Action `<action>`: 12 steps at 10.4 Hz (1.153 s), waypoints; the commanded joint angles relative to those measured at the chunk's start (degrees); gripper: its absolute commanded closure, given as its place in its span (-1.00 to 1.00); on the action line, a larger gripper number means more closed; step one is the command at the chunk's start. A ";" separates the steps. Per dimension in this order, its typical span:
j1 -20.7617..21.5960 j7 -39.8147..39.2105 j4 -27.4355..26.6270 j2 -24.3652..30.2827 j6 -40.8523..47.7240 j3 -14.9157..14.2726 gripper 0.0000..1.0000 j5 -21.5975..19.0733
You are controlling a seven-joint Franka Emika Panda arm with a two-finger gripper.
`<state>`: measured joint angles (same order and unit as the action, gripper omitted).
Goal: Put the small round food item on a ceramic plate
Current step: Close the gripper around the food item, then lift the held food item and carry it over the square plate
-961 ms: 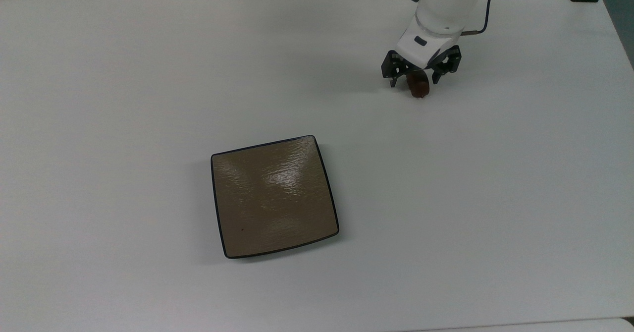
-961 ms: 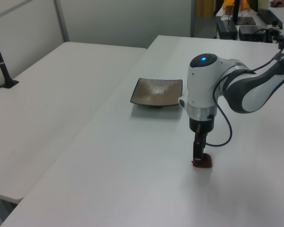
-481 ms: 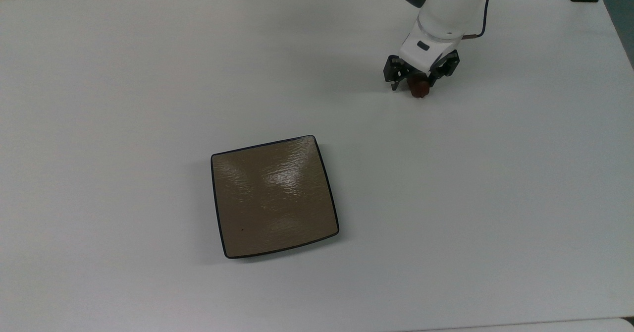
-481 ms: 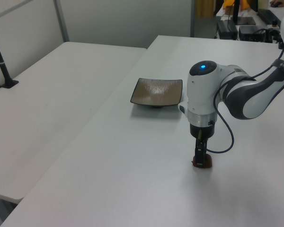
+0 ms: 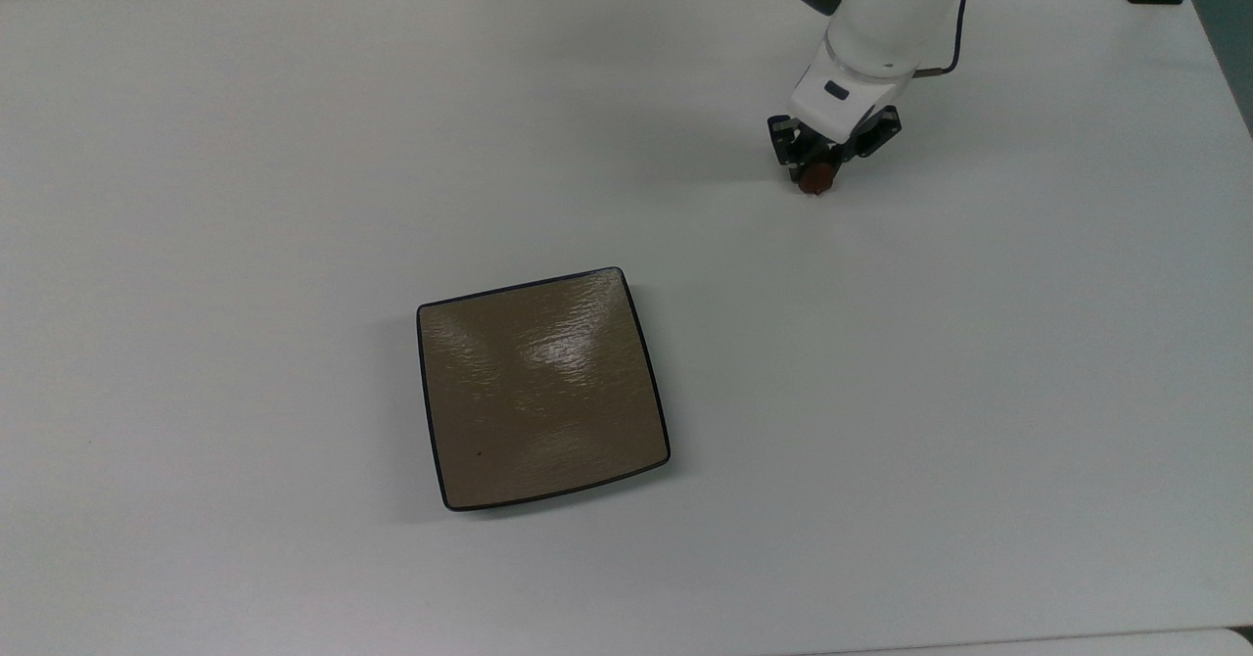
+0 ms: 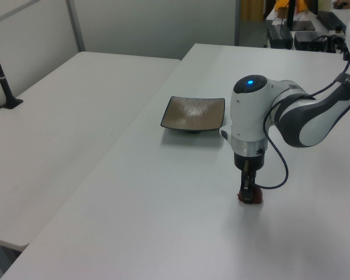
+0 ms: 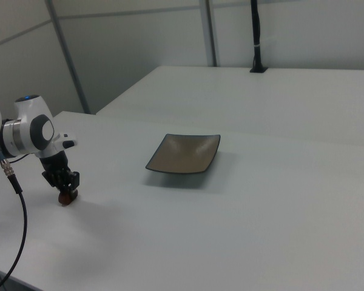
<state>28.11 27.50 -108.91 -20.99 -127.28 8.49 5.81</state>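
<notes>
Now, top view: the small dark reddish-brown glossy food lump (image 5: 814,182) sits on the white bench (image 5: 196,196), pinched in the black two-finger gripper (image 5: 820,170), at two o'clock from the square tan-brown ceramic plate (image 5: 541,388). Left view: gripper (image 6: 247,192) closed around the lump (image 6: 251,197), likely light and slick, so grip mid-body. Right view: plate (image 7: 185,153) well apart.

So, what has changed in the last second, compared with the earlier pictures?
The jaws of the gripper closed in on the small round food item, which now sits gripped between them, still low at the table. The ceramic plate stayed in its place, bare.
</notes>
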 commanded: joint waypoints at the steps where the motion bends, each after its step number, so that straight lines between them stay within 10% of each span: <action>1: 0.80 0.88 -0.96 1.13 -0.42 -0.49 0.75 1.05; 8: -2.62 -4.55 1.85 12.71 10.80 -1.36 0.82 -1.14; 12: -3.33 -17.88 5.97 19.66 19.77 -9.34 0.81 -7.20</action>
<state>24.65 17.18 -104.19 -4.78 -111.91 3.42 1.74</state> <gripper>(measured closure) 0.881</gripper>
